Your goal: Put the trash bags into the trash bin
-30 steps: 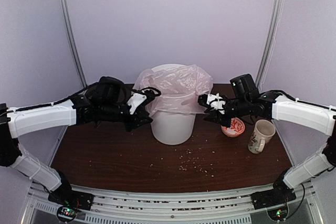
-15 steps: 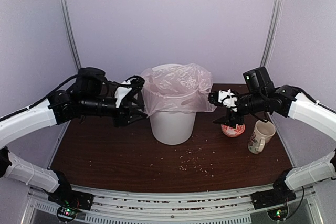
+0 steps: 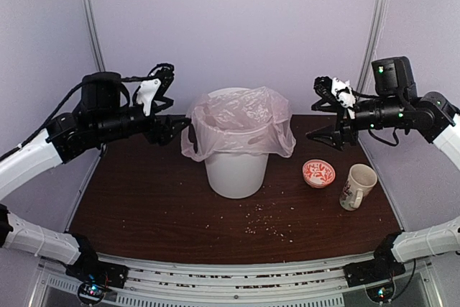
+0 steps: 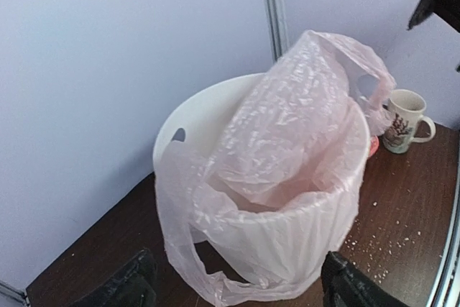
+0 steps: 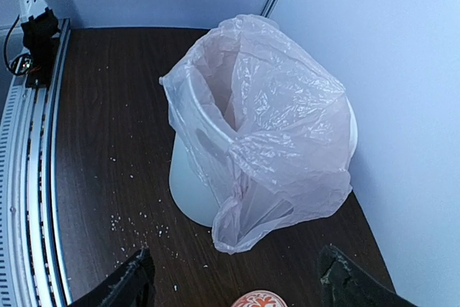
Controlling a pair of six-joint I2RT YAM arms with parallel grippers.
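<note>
Quick count: one trash bin point(image 3: 231, 172), one trash bag point(image 3: 243, 121), one mug point(image 3: 357, 185), one small red-patterned bowl point(image 3: 318, 173), and two arms in the top view.

The white bin stands upright at centre frame, toward the back of the dark table point(image 3: 136, 210). The pink bag is draped over its mouth. Part of it sags inside, and the rest spills over the rim as a crinkled skirt down the outer wall. The left wrist view shows a bare stretch of white rim with an oval cut-out on the frame's left. The right wrist view catches a handle loop dangling outside the bin, low on the bag.

The left gripper point(image 3: 175, 102) hovers at middle left, jaws spread wide. It sits close beside the bag's left skirt and grips nothing. The right gripper point(image 3: 321, 111) is at middle right, jaws also splayed and empty. It sits above rim height and well apart from the bag. The bag and bin lie squarely between the two.

For room, there is bare wood at lower left and across the front, up to the metal rail point(image 3: 237, 272) along the bottom edge. Crumbs point(image 3: 269, 229) are scattered at lower centre. The bowl and mug crowd the right side, near each other but apart, under the right arm. Pale walls close in behind the bin.
</note>
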